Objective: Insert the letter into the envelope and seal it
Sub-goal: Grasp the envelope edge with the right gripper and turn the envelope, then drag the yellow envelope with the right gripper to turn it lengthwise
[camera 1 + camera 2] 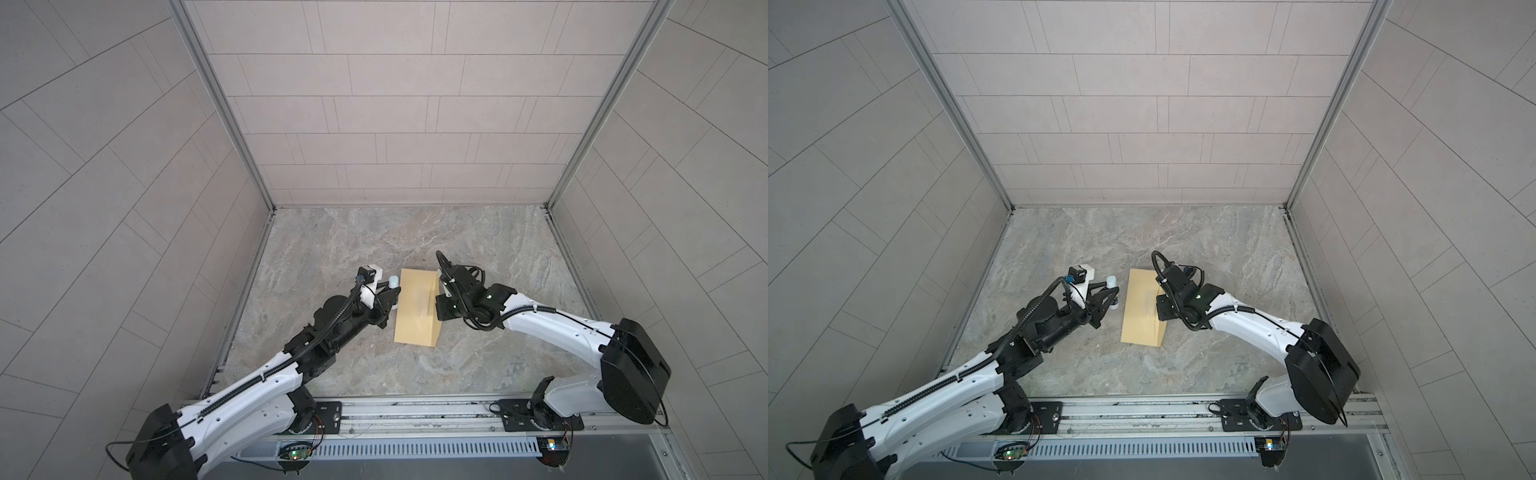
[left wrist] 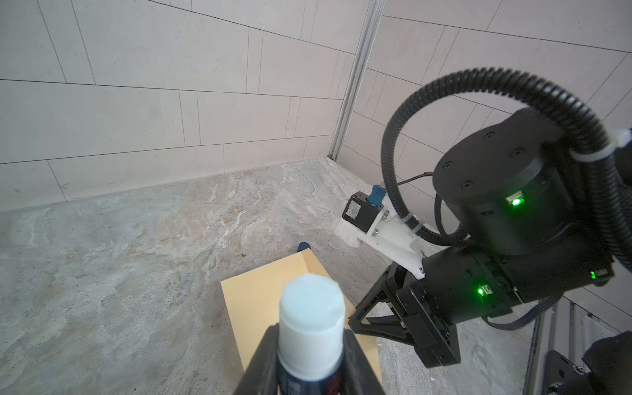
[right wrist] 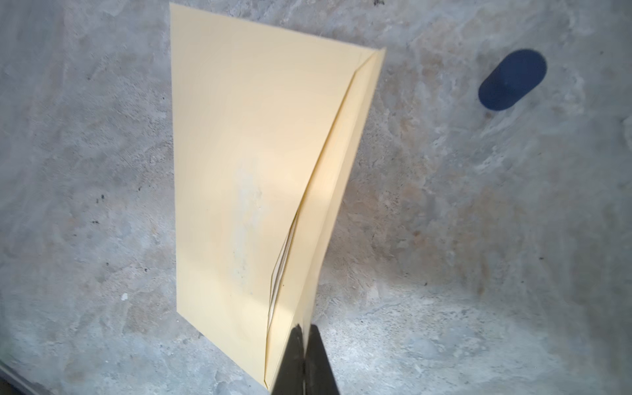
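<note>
The mustard-tan envelope [image 1: 415, 307] [image 1: 1140, 311] lies flat on the marble floor between the two arms. Its long flap [image 3: 345, 171] stands up along the right side. My right gripper [image 3: 304, 328] [image 1: 437, 296] is shut on the flap's edge. Thin paper edges show in the envelope's mouth [image 3: 284, 266]; the letter's face is hidden. My left gripper [image 2: 311, 359] [image 1: 390, 296] is shut on a glue stick [image 2: 311, 318] [image 1: 1111, 281], which has a dark blue body and an uncapped pale blue-white tip. It hovers just left of the envelope [image 2: 253, 304].
A dark blue cap [image 3: 512, 80] [image 2: 303, 245] lies on the floor beyond the envelope's far end. Tiled walls close in the back and both sides. A metal rail [image 1: 415, 409] carrying the arm bases runs along the front edge.
</note>
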Available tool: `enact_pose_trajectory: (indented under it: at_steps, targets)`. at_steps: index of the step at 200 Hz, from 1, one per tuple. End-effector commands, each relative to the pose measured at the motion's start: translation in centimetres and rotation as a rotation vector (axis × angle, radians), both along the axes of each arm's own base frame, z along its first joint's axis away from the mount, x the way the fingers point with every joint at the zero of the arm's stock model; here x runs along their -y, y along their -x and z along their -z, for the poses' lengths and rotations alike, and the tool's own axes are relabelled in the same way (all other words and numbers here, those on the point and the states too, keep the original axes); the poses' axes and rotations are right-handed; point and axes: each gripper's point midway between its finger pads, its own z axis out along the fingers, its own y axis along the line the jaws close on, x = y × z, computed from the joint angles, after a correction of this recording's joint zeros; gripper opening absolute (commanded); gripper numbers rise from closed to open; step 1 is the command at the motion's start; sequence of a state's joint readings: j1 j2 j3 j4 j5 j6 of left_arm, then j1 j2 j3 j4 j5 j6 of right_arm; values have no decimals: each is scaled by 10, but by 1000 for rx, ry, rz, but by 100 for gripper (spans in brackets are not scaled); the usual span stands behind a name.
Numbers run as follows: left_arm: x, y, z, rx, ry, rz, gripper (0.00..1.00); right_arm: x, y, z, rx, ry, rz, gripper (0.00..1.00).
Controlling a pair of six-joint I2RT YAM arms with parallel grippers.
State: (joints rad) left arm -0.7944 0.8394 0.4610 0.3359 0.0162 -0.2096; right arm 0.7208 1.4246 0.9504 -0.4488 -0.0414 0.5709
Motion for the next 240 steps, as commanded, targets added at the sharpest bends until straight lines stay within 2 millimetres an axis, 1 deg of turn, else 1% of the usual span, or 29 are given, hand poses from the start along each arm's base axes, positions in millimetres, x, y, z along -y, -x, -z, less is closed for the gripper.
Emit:
enact_pose_trajectory:
  at_steps: [1,23,55,81,115,145,174,184,196,215,240]
  targets:
    - [-4,-1,8,-12,-6,-29,0,24,7,10,-45,213,-91,0]
    - [-4,-2,11,-25,-3,-35,0,24,2,15,-60,265,-114,0]
    - [-6,-4,20,-45,1,-51,0,24,-6,23,-74,321,-117,0]
    - [-7,-4,29,-66,21,-59,0,17,-12,24,-79,323,-129,0]
    - [-4,-4,34,-88,36,-52,0,7,-21,26,-85,322,-148,1]
    - [-4,-5,38,-96,31,-58,0,-2,-24,31,-110,312,-168,9]
    - [-5,-5,45,-108,25,-64,0,-9,-27,33,-119,278,-168,21]
    - [-5,-6,46,-109,24,-64,0,-12,-28,28,-110,261,-163,25]
    - [-4,-6,48,-111,22,-65,0,-15,-32,18,-83,240,-157,29]
    - [-3,-7,51,-114,20,-65,0,-15,-36,-7,-7,199,-141,34]
    - [0,-9,55,-119,21,-63,0,-4,-39,-39,106,136,-93,44]
